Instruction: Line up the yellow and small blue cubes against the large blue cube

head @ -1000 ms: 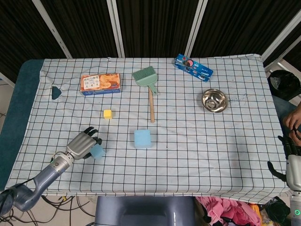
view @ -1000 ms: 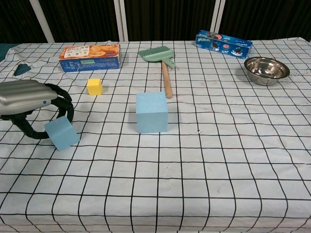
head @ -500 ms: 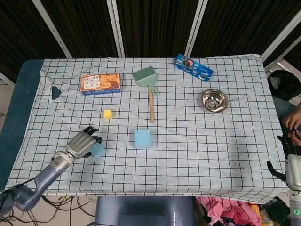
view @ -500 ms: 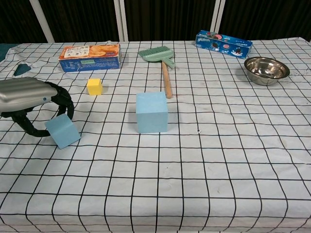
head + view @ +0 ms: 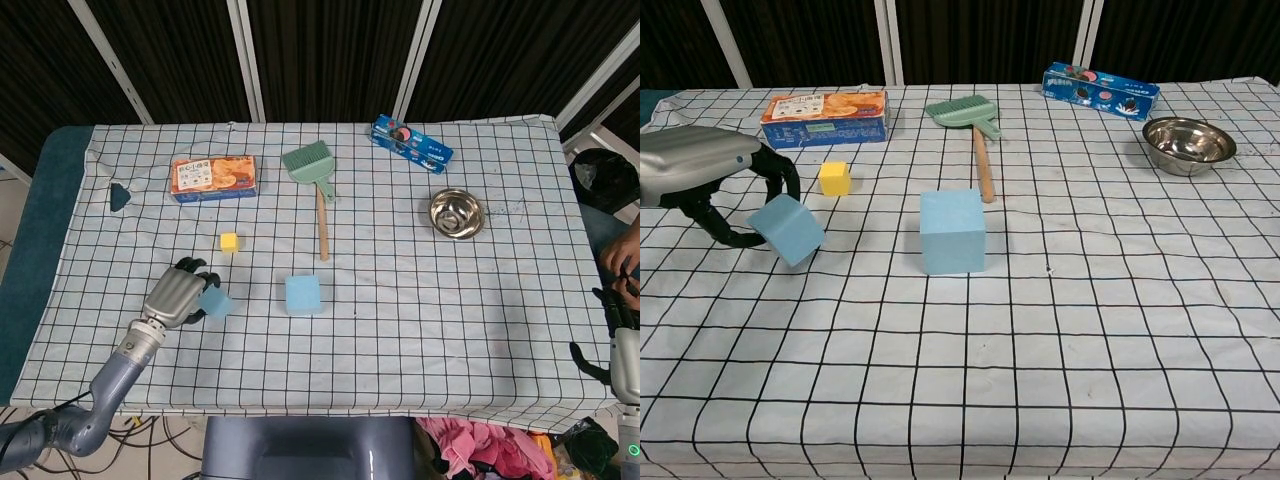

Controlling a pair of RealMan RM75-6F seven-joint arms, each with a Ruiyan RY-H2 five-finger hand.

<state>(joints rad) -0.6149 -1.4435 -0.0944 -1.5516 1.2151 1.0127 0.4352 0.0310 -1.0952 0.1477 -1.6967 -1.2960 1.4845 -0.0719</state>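
My left hand (image 5: pixel 175 295) (image 5: pixel 710 180) holds the small blue cube (image 5: pixel 215 302) (image 5: pixel 787 229) tilted, lifted off the cloth, left of the large blue cube (image 5: pixel 303 293) (image 5: pixel 952 231). The yellow cube (image 5: pixel 229 241) (image 5: pixel 834 178) sits on the cloth just beyond the hand, apart from both blue cubes. My right hand (image 5: pixel 622 355) hangs at the table's far right edge, away from everything; its fingers are too cut off to judge.
A green brush with a wooden handle (image 5: pixel 318 195) (image 5: pixel 978 140) lies behind the large cube. An orange cracker box (image 5: pixel 212 177) (image 5: pixel 826 117) is at back left, a blue cookie pack (image 5: pixel 411 144) (image 5: pixel 1100 90) and steel bowl (image 5: pixel 456 212) (image 5: pixel 1188 143) at back right.
My left hand has risen and moved up and right with the small blue cube, which now hangs tilted above the cloth, closer to the large cube.
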